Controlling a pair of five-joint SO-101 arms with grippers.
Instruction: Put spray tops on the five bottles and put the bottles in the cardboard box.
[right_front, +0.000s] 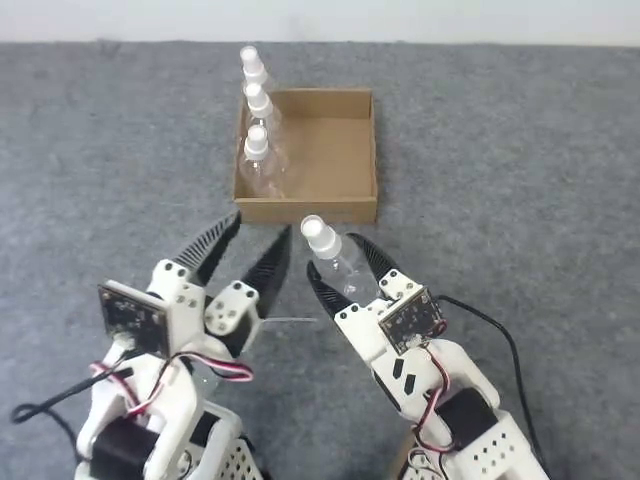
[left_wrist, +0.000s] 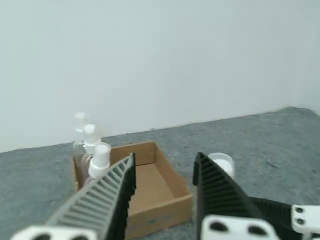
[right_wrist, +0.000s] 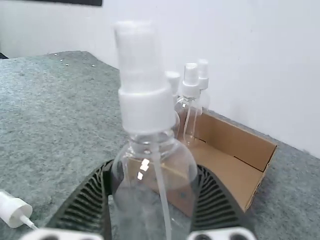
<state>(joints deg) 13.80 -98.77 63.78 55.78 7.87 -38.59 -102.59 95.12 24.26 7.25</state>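
The open cardboard box (right_front: 330, 150) sits at the table's far middle. Three clear bottles with white spray tops (right_front: 258, 145) stand in a row along its left wall, also seen as bottles (left_wrist: 95, 155) and bottles (right_wrist: 189, 100). My right gripper (right_front: 335, 258) is shut on a fourth clear bottle (right_front: 338, 262), held upright just in front of the box with a white spray top (right_wrist: 140, 85) on its neck. My left gripper (right_front: 260, 228) stands open and holds nothing, left of that bottle, pointing toward the box (left_wrist: 155, 190).
A loose spray top (right_wrist: 12, 212) with its thin dip tube (right_front: 292, 320) lies on the grey carpet between the two arms. A black cable (right_front: 500, 335) runs off the right arm. Grey carpet spreads on both sides of the box.
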